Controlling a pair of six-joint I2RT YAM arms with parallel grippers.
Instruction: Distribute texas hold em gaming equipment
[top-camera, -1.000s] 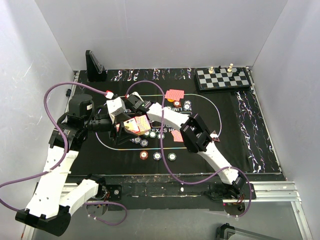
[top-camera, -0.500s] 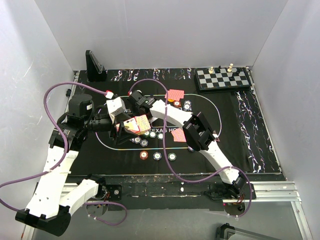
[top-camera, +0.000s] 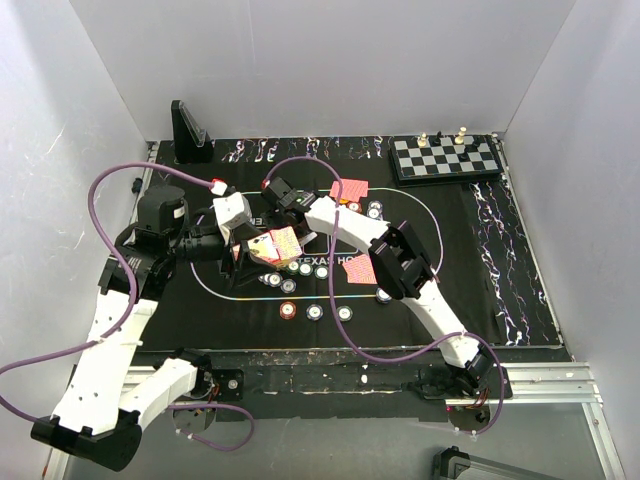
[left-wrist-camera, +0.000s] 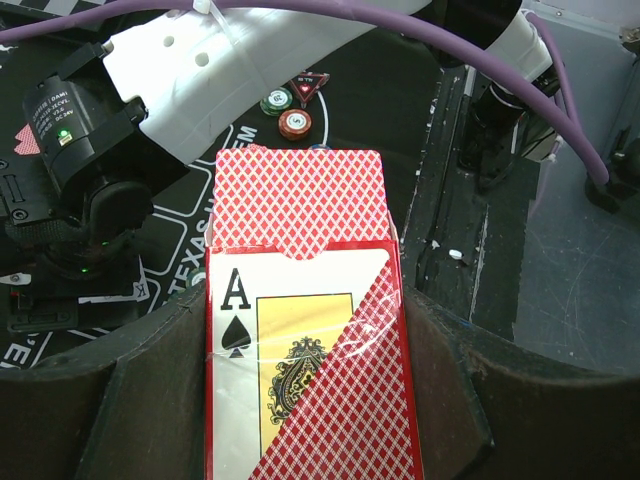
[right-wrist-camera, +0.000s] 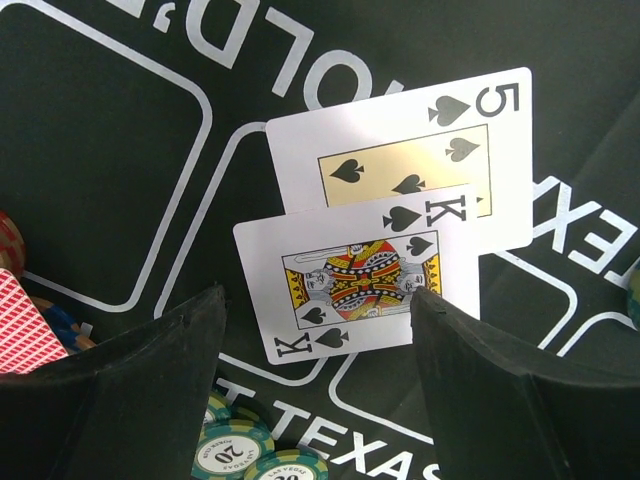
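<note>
My left gripper (top-camera: 262, 248) (left-wrist-camera: 310, 335) is shut on a card box (left-wrist-camera: 305, 380) with an ace of spades on its face. Red-backed playing cards (left-wrist-camera: 298, 200) stick out of the box top. My right gripper (top-camera: 279, 192) (right-wrist-camera: 318, 300) hangs open just over the mat with nothing between its fingers. Below it lie a face-up king of spades (right-wrist-camera: 355, 275) and a five of spades (right-wrist-camera: 410, 160). Red-backed cards lie at the far side (top-camera: 349, 189) and by the right elbow (top-camera: 358, 270). Poker chips (top-camera: 315, 312) sit in a near row, and green chips (right-wrist-camera: 235, 445) lie by the right jaws.
The black felt mat (top-camera: 460, 240) covers the table. A chessboard (top-camera: 445, 157) with pieces stands at the far right, a black stand (top-camera: 190, 135) at the far left. A dark triangular marker (left-wrist-camera: 308, 85) and more chips (left-wrist-camera: 294, 122) lie beyond the box.
My right gripper has opened wide and drawn back from the card box toward the far side. The right elbow swung right, uncovering a red-backed card. The left arm has not moved.
</note>
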